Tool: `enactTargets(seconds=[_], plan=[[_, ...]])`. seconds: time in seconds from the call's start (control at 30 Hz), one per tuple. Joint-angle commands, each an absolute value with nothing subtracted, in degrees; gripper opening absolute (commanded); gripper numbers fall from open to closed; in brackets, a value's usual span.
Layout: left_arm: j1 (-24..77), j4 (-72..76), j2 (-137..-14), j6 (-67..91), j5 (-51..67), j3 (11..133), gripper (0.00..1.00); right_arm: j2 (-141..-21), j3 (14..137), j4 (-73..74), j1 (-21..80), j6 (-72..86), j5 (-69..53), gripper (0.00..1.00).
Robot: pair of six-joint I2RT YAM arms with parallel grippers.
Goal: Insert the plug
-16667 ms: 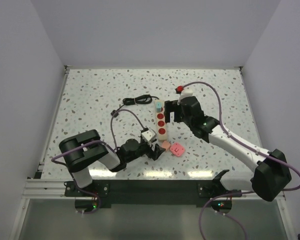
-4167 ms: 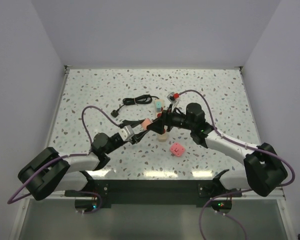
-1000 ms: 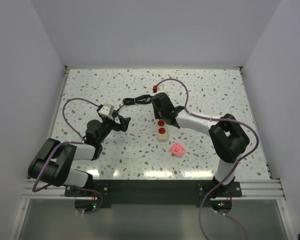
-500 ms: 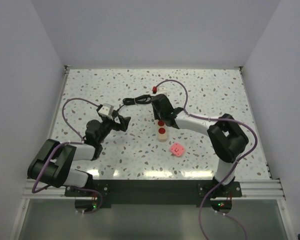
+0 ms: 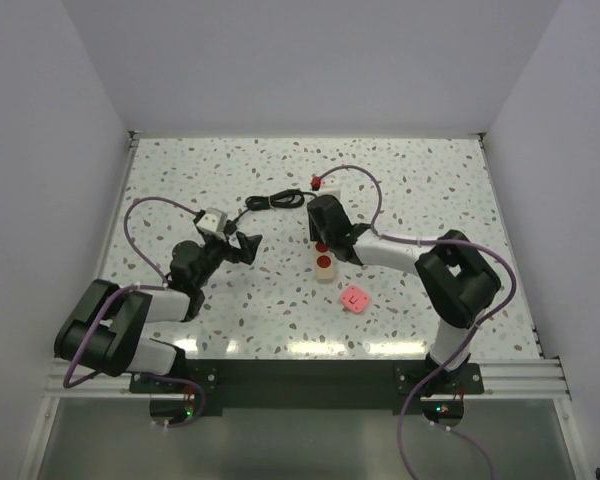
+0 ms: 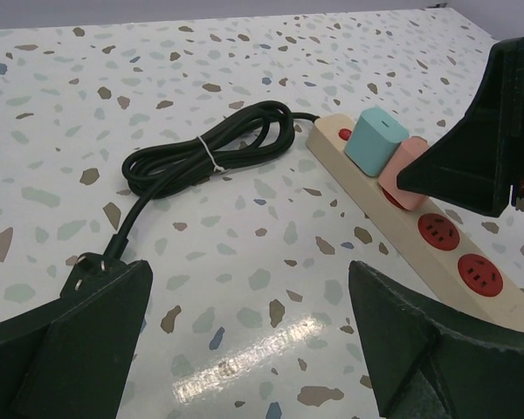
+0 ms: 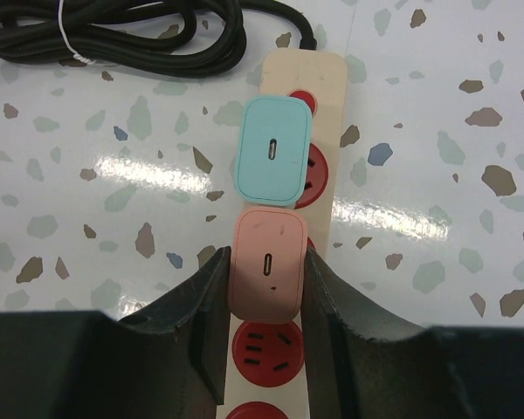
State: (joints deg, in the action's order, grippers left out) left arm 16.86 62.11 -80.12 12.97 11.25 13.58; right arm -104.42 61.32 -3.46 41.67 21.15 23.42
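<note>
Speckled table, strip mid-table. We see the right gripper clamped on the pink plug, which sits on the strip, teal plug at its 12 o'clock. Left gripper spread, empty. It looks light, rigid, slick; hold its flat sides. Top view hides it; right wrist shows the grasp.
</note>
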Motion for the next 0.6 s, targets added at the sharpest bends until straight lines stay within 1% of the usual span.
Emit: enactTargets(seconds=[0.0, 0.23, 0.37, 0.57], plan=[[16.3, 65.7, -78.9, 13.8, 12.0, 13.2, 1.00, -112.3, 55.6, 6.2, 41.5, 23.4, 19.7, 0.00], [16.3, 66.2, -78.8, 13.8, 12.1, 13.0, 1.00, -112.4, 51.7, 5.7, 42.4, 24.7, 21.4, 0.00], [16.3, 66.3, -78.8, 13.8, 12.3, 12.9, 1.00, -114.8, 52.6, 7.0, 43.9, 25.0, 22.9, 0.00], [16.3, 66.6, -78.2, 13.8, 12.2, 12.4, 1.00, -116.0, 50.3, 6.9, 44.6, 26.5, 22.0, 0.00]])
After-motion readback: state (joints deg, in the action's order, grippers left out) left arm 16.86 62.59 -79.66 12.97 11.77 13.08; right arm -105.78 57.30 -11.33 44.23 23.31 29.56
